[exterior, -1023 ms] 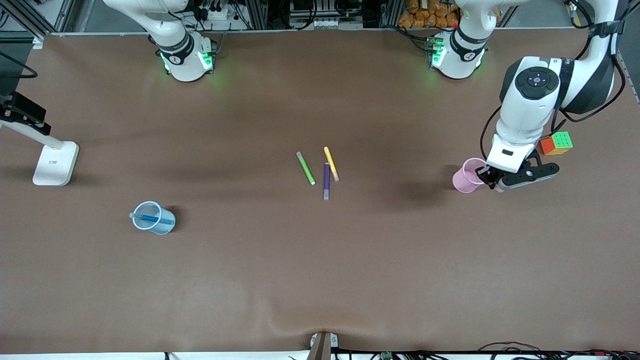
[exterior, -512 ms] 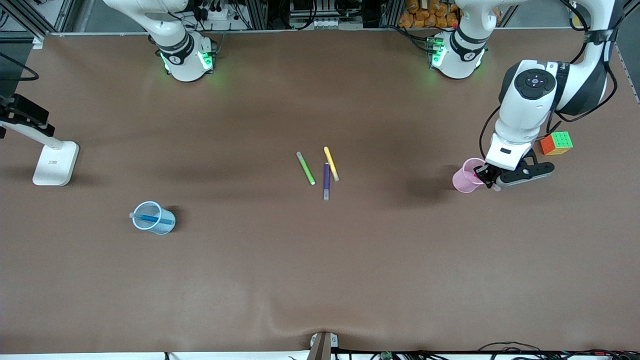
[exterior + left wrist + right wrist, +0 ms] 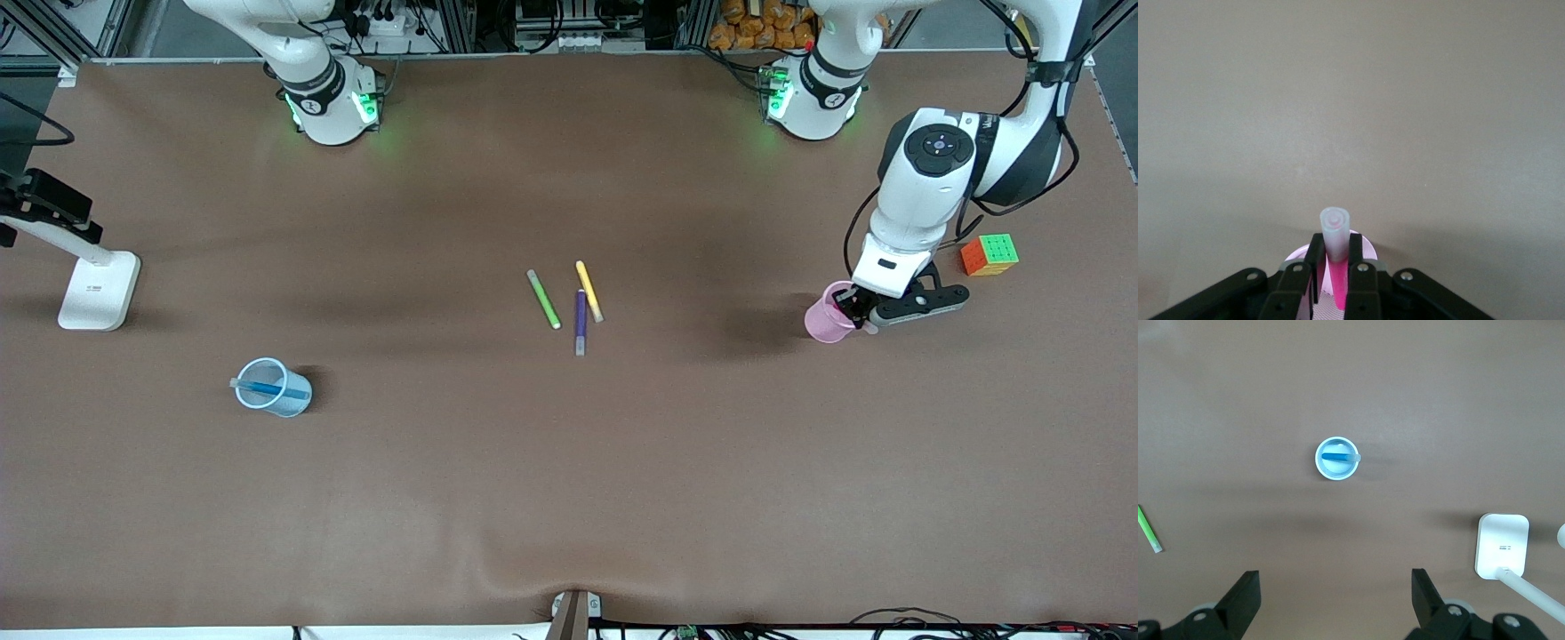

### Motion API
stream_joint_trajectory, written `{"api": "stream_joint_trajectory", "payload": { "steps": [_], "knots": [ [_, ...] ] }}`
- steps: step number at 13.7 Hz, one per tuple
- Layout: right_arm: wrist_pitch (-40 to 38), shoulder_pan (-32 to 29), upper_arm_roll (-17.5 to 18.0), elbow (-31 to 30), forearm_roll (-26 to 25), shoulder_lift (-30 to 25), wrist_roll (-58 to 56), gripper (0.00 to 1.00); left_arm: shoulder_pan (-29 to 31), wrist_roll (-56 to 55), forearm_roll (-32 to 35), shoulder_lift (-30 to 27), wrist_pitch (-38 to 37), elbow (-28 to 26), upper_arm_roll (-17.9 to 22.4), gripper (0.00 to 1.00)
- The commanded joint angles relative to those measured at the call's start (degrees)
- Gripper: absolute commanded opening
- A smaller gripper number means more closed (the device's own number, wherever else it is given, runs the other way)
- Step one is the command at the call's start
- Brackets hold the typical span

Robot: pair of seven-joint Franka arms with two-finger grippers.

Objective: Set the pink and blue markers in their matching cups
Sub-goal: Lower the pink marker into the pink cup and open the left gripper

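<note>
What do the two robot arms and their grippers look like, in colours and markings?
Both arms are glossy white with black joint bands; their bases glow green. The left arm has a round black cap and black cables. The left gripper and right gripper have black fingers with silver screws.

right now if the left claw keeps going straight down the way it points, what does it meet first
Most likely the pink cup. The left claw is shut on the pink marker, pointing down over the cup's mouth, so the marker's lower end would enter the cup first. How far down it already sits cannot be told.
</note>
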Motion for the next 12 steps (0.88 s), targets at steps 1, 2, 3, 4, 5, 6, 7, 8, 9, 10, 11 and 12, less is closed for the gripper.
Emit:
{"api": "stream_joint_trajectory", "payload": {
  "steps": [1,2,3,4,5,6,7,8,9,10,11,12],
  "knots": [
    [0.02,-1.39,1.09,-0.90,1.27,-0.94,0.67,1.00,0.68,-0.74,1.06,-2.28,1.42,-2.59,-0.49,0.00],
    [0.02,-1.39,1.09,-0.90,1.27,-0.94,0.67,1.00,0.68,-0.91,1.06,-2.28,1.51,-2.77,-0.49,0.00],
    [0.02,-1.39,1.09,-0.90,1.27,-0.94,0.67,1.00,0.68,-0.92,1.06,-2.28,1.60,-3.12,-0.49,0.00],
    [-0.07,-1.39,1.09,-0.90,1.27,-0.94,0.67,1.00,0.68,-0.92,1.06,-2.19,1.60,-3.12,-0.49,0.00],
    [-0.07,-1.39,1.09,-0.90,1.27,-0.94,0.67,1.00,0.68,-0.92,1.06,-2.10,1.69,-3.12,-0.49,0.00],
    [-0.07,-1.39,1.09,-0.90,1.27,-0.94,0.67,1.00,0.68,-0.92,1.06,-1.93,1.69,-3.12,-0.49,0.00],
    [-0.07,-1.39,1.09,-0.90,1.27,-0.94,0.67,1.00,0.68,-0.92,1.06,-1.75,1.78,-3.21,-0.49,0.00],
    [-0.07,-1.39,1.09,-0.90,1.27,-0.94,0.67,1.00,0.68,-0.92,1.06,-1.66,2.21,-3.47,-0.49,0.00],
    [-0.07,-1.39,1.09,-0.90,1.27,-0.94,0.67,1.00,0.68,-0.92,1.06,-1.58,2.48,-3.99,-0.41,0.00],
    [-0.16,-1.39,1.09,-0.90,1.27,-0.94,0.67,1.00,0.77,-0.92,1.06,-1.66,2.65,-4.17,-0.49,0.00],
    [-0.16,-1.39,1.09,-0.90,1.27,-0.94,0.67,1.00,0.68,-0.92,1.06,-1.66,2.66,-4.26,-0.49,0.00],
    [-0.16,-1.39,1.09,-0.90,1.27,-0.94,0.67,1.00,0.68,-0.92,1.06,-1.66,2.66,-4.35,-0.41,0.00]
  ]
}}
